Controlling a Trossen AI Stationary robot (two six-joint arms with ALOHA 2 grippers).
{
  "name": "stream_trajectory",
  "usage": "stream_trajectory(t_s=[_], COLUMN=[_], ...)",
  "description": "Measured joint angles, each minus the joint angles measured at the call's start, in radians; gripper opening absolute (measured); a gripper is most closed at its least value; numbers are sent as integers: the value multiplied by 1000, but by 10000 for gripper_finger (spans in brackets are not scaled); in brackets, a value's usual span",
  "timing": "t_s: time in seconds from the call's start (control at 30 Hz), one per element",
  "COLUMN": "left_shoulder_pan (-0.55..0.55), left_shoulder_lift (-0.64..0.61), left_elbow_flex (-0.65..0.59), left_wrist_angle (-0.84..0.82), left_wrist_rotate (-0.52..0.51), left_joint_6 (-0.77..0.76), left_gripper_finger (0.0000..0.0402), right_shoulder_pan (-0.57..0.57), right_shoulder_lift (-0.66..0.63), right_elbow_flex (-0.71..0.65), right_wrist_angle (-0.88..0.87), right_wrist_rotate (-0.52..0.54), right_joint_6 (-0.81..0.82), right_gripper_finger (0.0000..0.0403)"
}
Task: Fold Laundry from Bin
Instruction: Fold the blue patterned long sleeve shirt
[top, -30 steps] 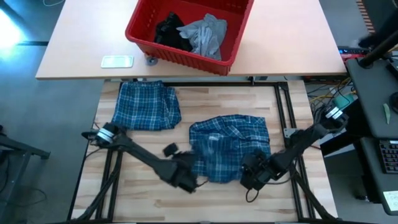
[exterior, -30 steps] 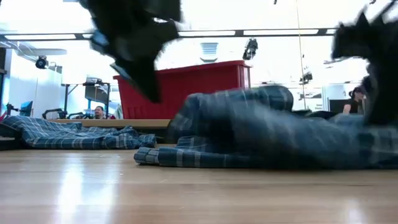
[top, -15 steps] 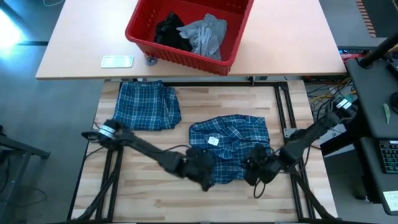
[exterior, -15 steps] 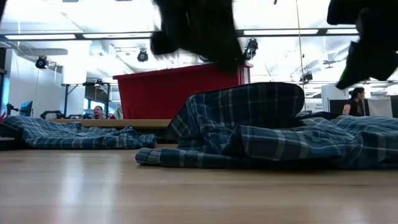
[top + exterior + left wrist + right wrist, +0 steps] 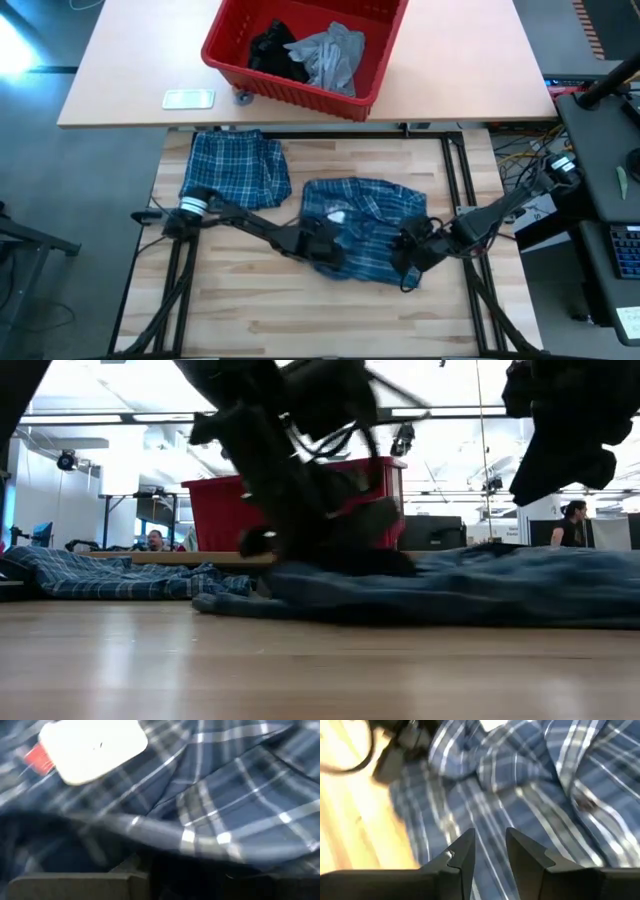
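A blue-and-white plaid shirt (image 5: pixel 370 225) lies spread on the wooden table's middle, its white collar label (image 5: pixel 92 747) facing up. My left gripper (image 5: pixel 322 247) is down on the shirt's near-left part, low against the cloth (image 5: pixel 290 550). My right gripper (image 5: pixel 408 255) hangs above the shirt's near-right part, well clear of it in the low view (image 5: pixel 560 440). In its wrist view (image 5: pixel 490 855) a narrow gap shows with nothing in it. The red bin (image 5: pixel 300 95) stands on the far table and holds a grey T-shirt (image 5: pixel 330 55) and a black garment (image 5: pixel 272 50).
A second plaid garment (image 5: pixel 235 170) lies folded at the table's far left. A flat white object (image 5: pixel 188 98) lies on the far table, left of the bin. Bare wood (image 5: pixel 250 310) runs along the near edge. A person (image 5: pixel 575 520) stands in the room behind.
My left gripper has gone from the shirt's near-left corner toward the far edge and down onto the shirt. My right gripper has risen and drawn toward the far edge. The raised hump in the shirt has gone flat, and its near edge lies farther in.
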Motion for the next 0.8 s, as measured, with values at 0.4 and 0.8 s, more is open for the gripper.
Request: stream_trajectory(t_s=[0.4, 0.8], left_shoulder_pan=[31, -300], left_shoulder_lift=[-509, -448], left_elbow_flex=[-325, -494], left_wrist_angle=[-237, 262], left_wrist_rotate=[-157, -41], left_joint_6=[-40, -388], left_gripper_finger=[78, 78], right_shoulder_pan=[-40, -24], right_shoulder_lift=[25, 332], right_elbow_flex=[-55, -113], right_wrist_angle=[-103, 430], right_wrist_rotate=[4, -230], right_joint_6=[32, 395], right_gripper_finger=[106, 71])
